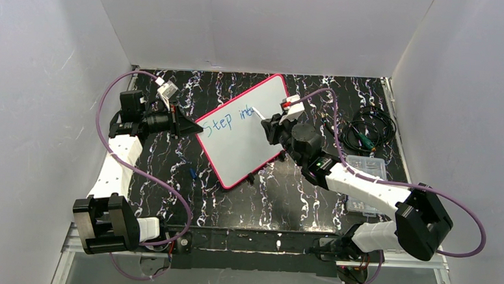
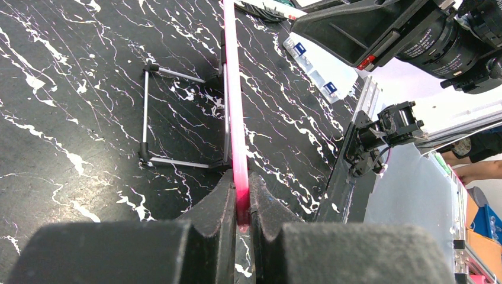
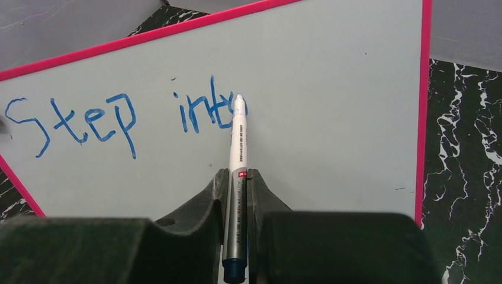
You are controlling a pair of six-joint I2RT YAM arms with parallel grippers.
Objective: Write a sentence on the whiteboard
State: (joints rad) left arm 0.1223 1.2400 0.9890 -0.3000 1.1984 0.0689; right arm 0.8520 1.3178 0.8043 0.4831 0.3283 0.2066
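Note:
The whiteboard [image 1: 249, 138] with its pink-red frame stands tilted on the black marbled table. My left gripper [image 1: 197, 127] is shut on the board's left edge, which shows edge-on as a pink strip [image 2: 235, 112] running into my left gripper [image 2: 241, 204]. My right gripper [image 3: 237, 184] is shut on a white marker pen [image 3: 238, 151]. The pen tip touches the board [image 3: 331, 118] at the last letter. The sentence [image 3: 124, 117] reads "Step into" in blue on one line, and it also shows in the top view [image 1: 230, 118]. In the top view my right gripper [image 1: 273, 125] is at the board's right side.
A thin metal stand [image 2: 171, 118] props the board from behind. A small blue cap [image 1: 193, 174] lies on the table left of the board. A coiled black cable [image 1: 367, 132] and a clear plastic box [image 1: 365, 171] sit at the right.

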